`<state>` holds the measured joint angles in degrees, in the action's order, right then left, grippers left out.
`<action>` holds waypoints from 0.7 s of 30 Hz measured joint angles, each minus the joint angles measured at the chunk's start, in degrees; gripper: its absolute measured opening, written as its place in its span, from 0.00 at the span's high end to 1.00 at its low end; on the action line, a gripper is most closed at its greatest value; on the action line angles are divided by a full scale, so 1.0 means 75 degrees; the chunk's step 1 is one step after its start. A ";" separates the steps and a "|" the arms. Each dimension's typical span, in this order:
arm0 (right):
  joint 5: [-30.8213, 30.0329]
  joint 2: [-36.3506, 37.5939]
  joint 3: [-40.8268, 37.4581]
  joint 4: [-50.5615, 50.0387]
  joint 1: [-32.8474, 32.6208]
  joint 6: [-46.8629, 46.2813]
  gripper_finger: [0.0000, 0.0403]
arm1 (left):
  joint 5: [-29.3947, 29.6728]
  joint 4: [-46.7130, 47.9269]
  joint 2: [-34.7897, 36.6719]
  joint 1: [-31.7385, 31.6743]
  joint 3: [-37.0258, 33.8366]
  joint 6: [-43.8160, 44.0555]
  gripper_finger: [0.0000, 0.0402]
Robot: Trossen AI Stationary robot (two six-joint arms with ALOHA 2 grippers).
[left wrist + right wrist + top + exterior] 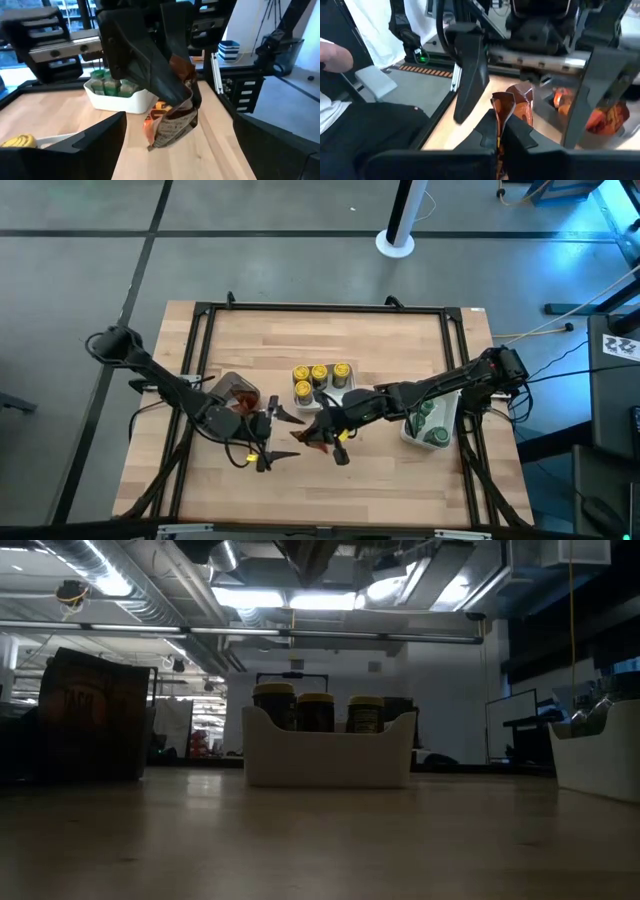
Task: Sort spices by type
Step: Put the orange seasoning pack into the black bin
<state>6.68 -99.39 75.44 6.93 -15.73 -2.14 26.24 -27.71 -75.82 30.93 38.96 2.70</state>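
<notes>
My right gripper (322, 432) is shut on a red-orange spice packet (172, 120) above the table's middle. My left gripper (274, 435) faces it from the table's left, open wide; its fingers (470, 75) stand on either side of the packet without touching it. Jars with yellow lids (320, 374) stand in a white tray (330, 762) at the centre. Jars with green lids (112, 82) fill another white tray (440, 438) on the right. More packets (600, 116) lie in the clear grey bin (232, 388) on the left. My right gripper pinches the packet by its upper end (186, 85) between its two fingers. They come from the table's right, slanting a little downward. The packet's crumpled body hangs below and beyond the fingertips (512, 102), lifted clear of the table.
The black frame rails (200, 360) run along the table's edges. Bare wood lies in front of the trays toward the near edge (330, 495). A person shows beyond the table's near edge.
</notes>
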 joint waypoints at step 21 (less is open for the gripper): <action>-0.0146 -0.0315 0.0000 0.0946 0.0000 0.0384 0.96 | -0.0022 -0.0331 -0.0091 -0.0127 0.0000 -0.0227 0.56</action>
<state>5.59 -101.75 75.44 14.02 -15.73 0.73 26.08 -30.20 -76.51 29.98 38.96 0.99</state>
